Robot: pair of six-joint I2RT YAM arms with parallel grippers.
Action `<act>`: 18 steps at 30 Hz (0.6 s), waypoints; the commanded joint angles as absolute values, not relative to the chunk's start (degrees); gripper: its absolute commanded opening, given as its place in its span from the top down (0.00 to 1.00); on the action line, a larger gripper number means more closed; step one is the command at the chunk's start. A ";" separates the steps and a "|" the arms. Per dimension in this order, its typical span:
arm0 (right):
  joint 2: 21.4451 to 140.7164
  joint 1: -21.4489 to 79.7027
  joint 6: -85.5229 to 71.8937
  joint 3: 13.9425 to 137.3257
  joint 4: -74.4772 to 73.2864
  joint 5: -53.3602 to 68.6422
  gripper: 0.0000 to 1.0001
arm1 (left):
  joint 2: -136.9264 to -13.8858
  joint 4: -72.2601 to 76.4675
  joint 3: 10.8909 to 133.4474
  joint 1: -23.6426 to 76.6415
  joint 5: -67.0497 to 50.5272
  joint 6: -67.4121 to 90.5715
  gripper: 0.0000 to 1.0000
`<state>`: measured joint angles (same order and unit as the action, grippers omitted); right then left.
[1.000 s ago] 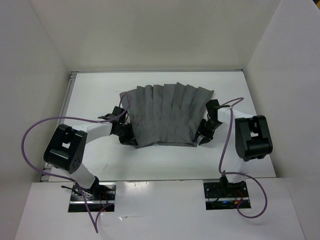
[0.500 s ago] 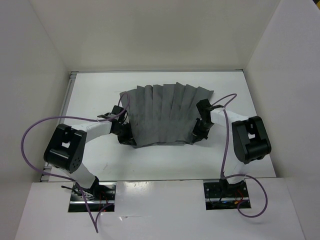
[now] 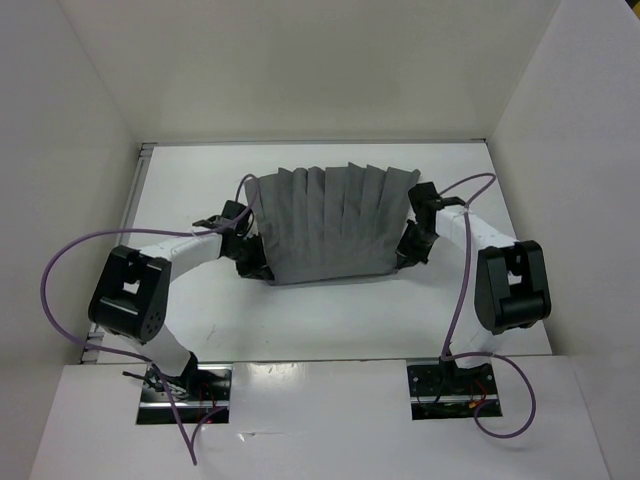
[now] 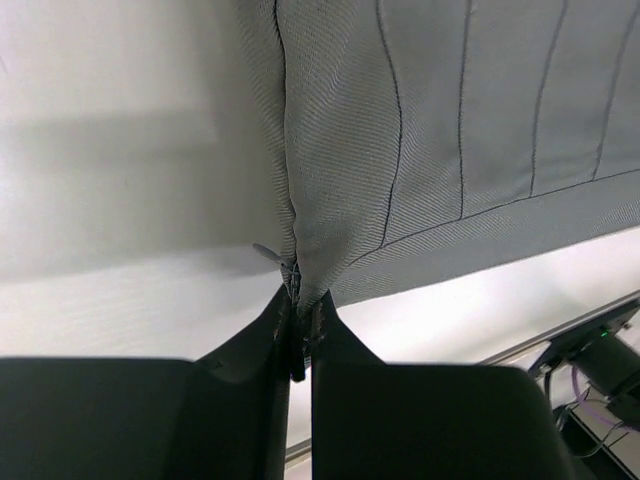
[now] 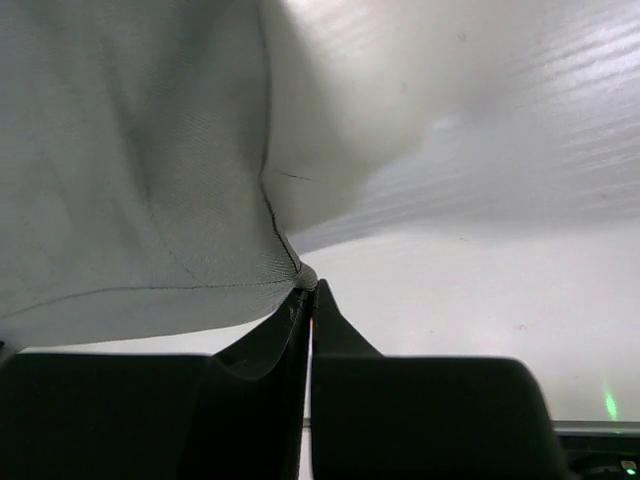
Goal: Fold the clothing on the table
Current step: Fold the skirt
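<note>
My left gripper [image 4: 299,305] is clenched on the skirt [image 3: 330,225] at its near left corner, and the cloth bunches into a ridge rising from the black fingertips. My right gripper [image 5: 308,295] is closed tight at the near right corner. That wrist view is soft, but grey cloth seems to run down into the tips, so I take it as pinched there too.

The skirt lies between my two arms on the middle of the table [image 3: 330,315], spread out, narrower at the near edge I hold and wider at the far edge.

The table is flat, white and matte, with a faint sheen near my bases. Plain white walls [image 3: 300,70] close it in at left, right and back.

The cloth is dark grey with a fine diagonal weave. Long pleats run from the near edge to the far one and fan out, each edged by a thin dark line. A purple cable [image 3: 55,265] loops off my left arm.
</note>
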<state>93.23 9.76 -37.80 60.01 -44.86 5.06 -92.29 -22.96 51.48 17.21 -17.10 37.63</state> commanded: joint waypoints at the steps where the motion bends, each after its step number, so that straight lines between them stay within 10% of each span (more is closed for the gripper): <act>1: 88.86 8.53 -34.29 68.01 -47.01 -0.09 1.00 | -93.95 -24.96 58.16 14.68 -15.20 35.24 1.00; 10: 91.14 6.86 -29.79 86.49 -47.12 2.54 1.00 | -99.22 -25.48 82.35 9.58 -19.77 33.57 1.00; 18: 75.02 9.92 -31.99 69.19 -47.10 11.25 1.00 | -79.42 -25.65 64.97 8.96 -28.03 35.94 1.00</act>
<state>84.99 8.36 -31.88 72.60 -44.84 9.06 -89.86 -23.16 69.12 9.45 -24.10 34.98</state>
